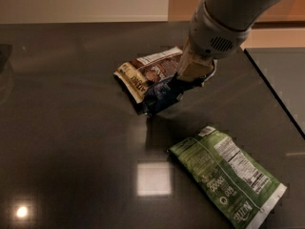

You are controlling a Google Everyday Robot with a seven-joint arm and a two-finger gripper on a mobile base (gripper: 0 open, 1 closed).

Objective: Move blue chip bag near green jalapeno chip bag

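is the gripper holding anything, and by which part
Yes. The gripper, just right of the brown-and-cream bag, grips the blue chip bag by its upper right end; the rest of the bag hangs down to the left.

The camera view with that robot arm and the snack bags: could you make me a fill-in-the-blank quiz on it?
1. The gripper, above the picture's middle, has its fingers ____ on the small crinkled dark navy-blue snack bag.
2. The large flat olive-green snack bag lies on the dark glossy table at the picture's lower ____.
3. The flat brown-and-cream snack bag brings the bags in view to ____.
Missing words: shut; right; three.
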